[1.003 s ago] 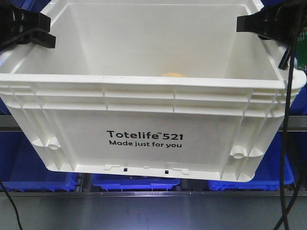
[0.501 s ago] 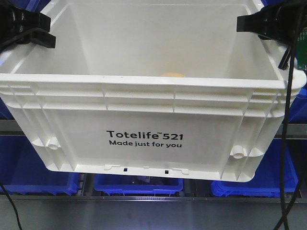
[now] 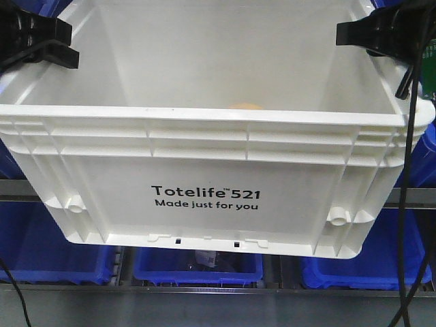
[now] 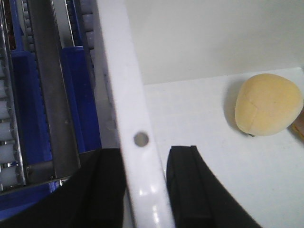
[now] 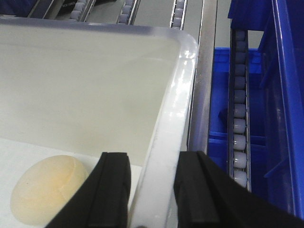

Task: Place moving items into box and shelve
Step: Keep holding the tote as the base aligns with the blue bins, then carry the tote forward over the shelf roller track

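My left gripper (image 4: 145, 190) is clamped over the left wall of the big white ribbed plastic crate (image 3: 204, 150), one finger inside and one outside. The pale yellow rounded lump (image 4: 268, 104) sits on the crate floor, just inboard of it. My right gripper (image 5: 154, 190) pinches the opposite wall the same way. So the crate's long axis looks to span between my grippers, with the metal roller shelf rails (image 5: 240, 118) straight ahead and the blue plastic bins (image 3: 197, 262) below.

White ribbed Totelife 521 box (image 3: 204, 136) is upright, a pale yellow rounded lump (image 4: 268, 105) resting on its floor
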Controlling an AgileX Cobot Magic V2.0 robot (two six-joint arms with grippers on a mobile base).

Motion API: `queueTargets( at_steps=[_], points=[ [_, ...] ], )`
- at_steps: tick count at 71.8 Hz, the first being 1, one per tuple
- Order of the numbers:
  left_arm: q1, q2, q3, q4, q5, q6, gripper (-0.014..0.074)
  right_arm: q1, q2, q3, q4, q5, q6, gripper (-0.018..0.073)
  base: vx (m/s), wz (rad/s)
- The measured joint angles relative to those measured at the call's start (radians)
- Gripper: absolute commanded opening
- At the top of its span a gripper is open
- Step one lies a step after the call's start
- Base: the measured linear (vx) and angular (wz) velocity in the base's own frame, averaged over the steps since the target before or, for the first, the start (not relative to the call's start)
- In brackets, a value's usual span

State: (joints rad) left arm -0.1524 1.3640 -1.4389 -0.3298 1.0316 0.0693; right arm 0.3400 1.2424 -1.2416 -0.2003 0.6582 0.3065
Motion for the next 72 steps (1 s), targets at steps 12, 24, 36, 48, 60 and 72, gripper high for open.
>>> queueTargets(
  at_steps=[12, 24, 36, 48, 60, 72],
  points=[
    [0.0, 0.0, 0.0, 0.0, 0.0, 0.0, 0.0003, 0.0, 0.0, 0.0, 0.0, 0.0, 0.0, -0.0006, 0.04, -0.01],
    [0.0, 0.0, 0.0, 0.0, 0.0, 0.0, 0.0003, 0.0, 0.0, 0.0, 0.0, 0.0, 0.0, -0.0006, 0.04, -0.03],
    [0.0, 0.0, 0.0, 0.0, 0.0, 0.0, 0.0003, 0.0, 0.0, 0.0, 0.0, 0.0, 0.0, -0.0006, 0.05, -0.01],
    [0.0, 0.0, 0.0, 0.0, 0.0, 0.0, 0.0003, 0.0, 0.0, 0.0, 0.0, 0.0, 0.0, -0.0006, 0.06, -0.02],
    [0.0, 0.0, 0.0, 0.0, 0.0, 0.0, 0.0003, 0.0, 0.0, 0.0, 0.0, 0.0, 0.0, -0.0006, 0.05, 0.0],
    [0.0, 0.0, 0.0, 0.0, 0.0, 0.0, 0.0003, 0.0, 0.0, 0.0, 0.0, 0.0, 0.0, -0.0006, 0.05, -0.01]
  ],
)
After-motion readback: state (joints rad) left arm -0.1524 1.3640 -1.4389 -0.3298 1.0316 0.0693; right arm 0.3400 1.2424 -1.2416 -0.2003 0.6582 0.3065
